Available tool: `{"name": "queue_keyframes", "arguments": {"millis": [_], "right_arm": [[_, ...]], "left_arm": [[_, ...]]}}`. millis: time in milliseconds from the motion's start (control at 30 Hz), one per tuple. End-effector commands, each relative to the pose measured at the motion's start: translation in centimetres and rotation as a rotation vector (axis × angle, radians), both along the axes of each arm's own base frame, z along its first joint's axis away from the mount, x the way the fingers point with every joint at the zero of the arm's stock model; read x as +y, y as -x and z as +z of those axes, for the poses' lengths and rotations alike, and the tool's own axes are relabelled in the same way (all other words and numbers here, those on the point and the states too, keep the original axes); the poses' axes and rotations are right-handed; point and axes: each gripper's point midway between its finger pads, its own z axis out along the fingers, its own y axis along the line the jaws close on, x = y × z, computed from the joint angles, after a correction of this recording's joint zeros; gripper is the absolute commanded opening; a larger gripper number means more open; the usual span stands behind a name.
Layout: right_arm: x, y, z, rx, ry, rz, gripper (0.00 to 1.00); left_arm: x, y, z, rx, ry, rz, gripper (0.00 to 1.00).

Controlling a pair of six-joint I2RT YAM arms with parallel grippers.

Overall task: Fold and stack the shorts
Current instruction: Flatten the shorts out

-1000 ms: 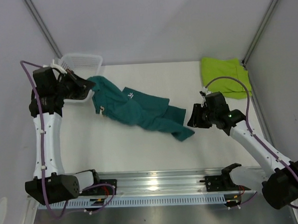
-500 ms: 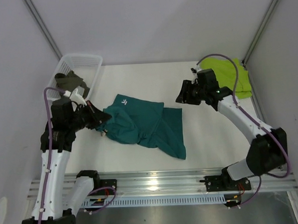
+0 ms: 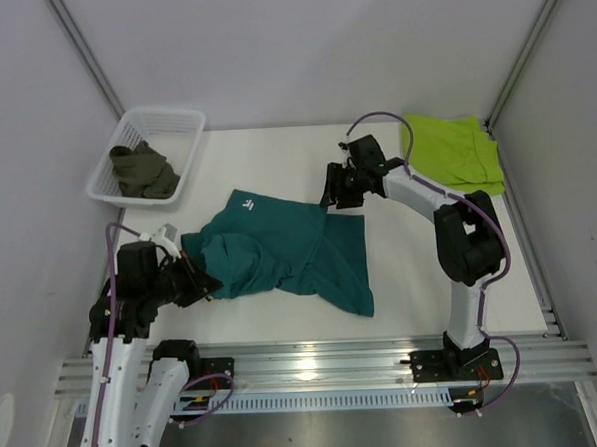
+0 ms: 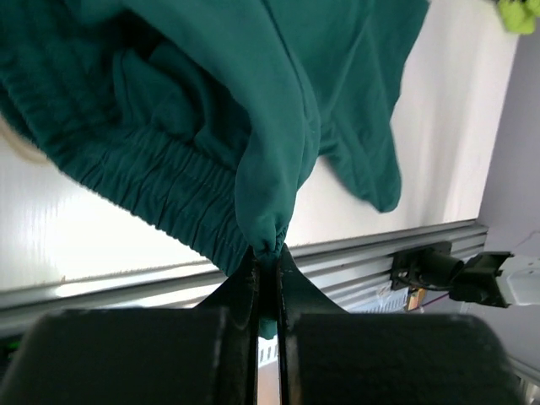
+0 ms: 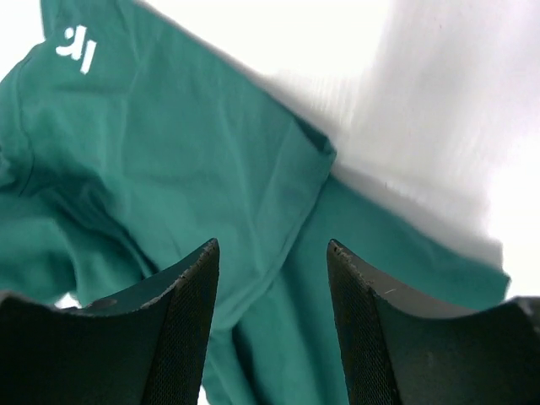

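The teal shorts (image 3: pixel 280 249) lie crumpled on the white table, white logo (image 3: pixel 248 199) facing up at their far left. My left gripper (image 3: pixel 196 279) is shut on a fold of their elastic waistband at the near left; in the left wrist view the teal cloth (image 4: pixel 211 110) hangs pinched at the left gripper (image 4: pixel 268 251). My right gripper (image 3: pixel 329 197) stands open above the shorts' far right edge; in the right wrist view the right gripper (image 5: pixel 272 249) holds nothing, with teal cloth (image 5: pixel 169 152) below. A lime-green pair (image 3: pixel 453 153) lies far right. A dark olive pair (image 3: pixel 143 170) sits in the basket.
The white basket (image 3: pixel 153 113) stands at the far left corner of the table. A metal rail (image 3: pixel 316 368) runs along the near edge between the arm bases. Grey walls close in on the left, back and right.
My left gripper pulled the teal waistband from by the basket toward the near left. My right gripper opened wider and swung to the teal shorts' far edge.
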Motion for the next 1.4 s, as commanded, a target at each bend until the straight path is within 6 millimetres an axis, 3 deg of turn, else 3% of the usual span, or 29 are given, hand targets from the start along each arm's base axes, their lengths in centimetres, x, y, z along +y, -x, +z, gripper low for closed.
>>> {"name": "queue_keyframes", "arguments": {"millis": [0, 167, 367, 433, 500, 633, 667, 767, 800, 867, 900, 933, 1000, 1033, 1067, 1100, 1133, 1167, 1300, 1367], "right_arm": [[1.5, -1.6, -0.4, -0.015, -0.02, 0.008, 0.57], [1.9, -2.7, -2.8, 0.011, 0.026, -0.018, 0.58], [2.3, -3.3, -5.1, 0.032, 0.046, -0.026, 0.58], [2.4, -3.5, -5.9, 0.043, 0.048, -0.027, 0.55], [2.8, -3.8, -5.8, 0.038, 0.033, -0.029, 0.44], [3.1, -4.2, -4.4, 0.001, 0.005, -0.031, 0.12], [3.0, -4.6, -3.0, -0.032, -0.008, -0.037, 0.0], [1.9, -4.8, -0.8, -0.089, -0.017, -0.062, 0.0], [1.2, -4.8, 1.7, -0.139, -0.035, -0.073, 0.0], [-0.6, -3.5, 2.0, -0.144, -0.011, -0.094, 0.0], [-2.1, -3.2, 4.8, -0.192, -0.027, -0.126, 0.0], [-3.5, -1.5, 3.2, -0.154, -0.007, -0.139, 0.0], [-5.7, 0.4, 3.6, -0.152, -0.003, -0.175, 0.0], [-7.4, 1.4, 5.8, -0.2, -0.007, -0.208, 0.0], [-8.9, 3.8, 3.7, -0.143, 0.03, -0.217, 0.0], [-9.8, 5.1, 3.5, -0.134, 0.045, -0.226, 0.0], [-10.8, 6.9, 4.7, -0.149, 0.055, -0.236, 0.0], [-11.3, 9.0, 3.5, -0.114, 0.077, -0.227, 0.0], [-11.1, 15.8, 4.0, -0.097, 0.1, -0.174, 0.0], [-10.0, 19.2, 5.0, -0.114, 0.078, -0.106, 0.14]], "left_arm": [[0.6, 2.1, -2.0, 0.064, -0.042, -0.005, 0.01], [0.9, 3.2, -3.8, 0.109, -0.06, -0.002, 0.0], [0.9, 3.4, -4.1, 0.119, -0.064, -0.003, 0.01], [0.9, 3.2, -4.2, 0.123, -0.062, -0.006, 0.01], [0.8, 3.1, -4.1, 0.12, -0.06, -0.006, 0.0], [1.0, 2.8, -4.0, 0.118, -0.067, -0.003, 0.01], [1.0, 2.8, -4.0, 0.119, -0.07, 0.001, 0.0], [1.0, 2.8, -4.1, 0.121, -0.071, 0.004, 0.0], [1.1, 2.8, -4.2, 0.128, -0.071, 0.007, 0.01], [1.1, 2.9, -4.5, 0.137, -0.072, 0.011, 0.0], [1.2, 2.9, -4.6, 0.137, -0.075, 0.013, 0.01], [1.2, 2.9, -4.7, 0.141, -0.074, 0.016, 0.0], [1.2, 3.0, -5.0, 0.152, -0.076, 0.022, 0.01], [1.2, 3.0, -5.2, 0.158, -0.072, 0.024, 0.01], [1.2, 2.9, -5.3, 0.16, -0.07, 0.024, 0.0], [1.1, 2.9, -5.4, 0.161, -0.068, 0.025, 0.01], [1.1, 2.8, -5.4, 0.167, -0.067, 0.027, 0.01], [1.1, 2.8, -5.6, 0.172, -0.064, 0.026, 0.0], [1.0, 2.5, -5.8, 0.185, -0.064, 0.021, 0.01], [1.0, 2.4, -5.9, 0.195, -0.067, 0.021, 0.0]]}}
